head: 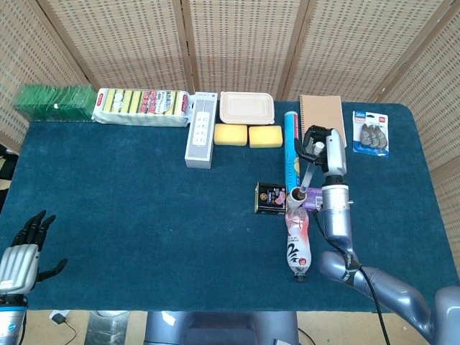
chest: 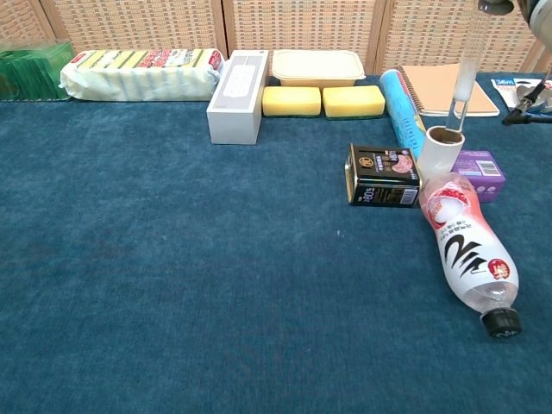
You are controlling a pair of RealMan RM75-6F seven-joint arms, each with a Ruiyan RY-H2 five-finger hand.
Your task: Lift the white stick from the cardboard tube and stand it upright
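step: lowering white stick point(chest: 467, 82) into cardboard tube point(chest: 439, 152) | my right robot hand point(head: 319, 144) pinching its top | next: lowering it further into the tube
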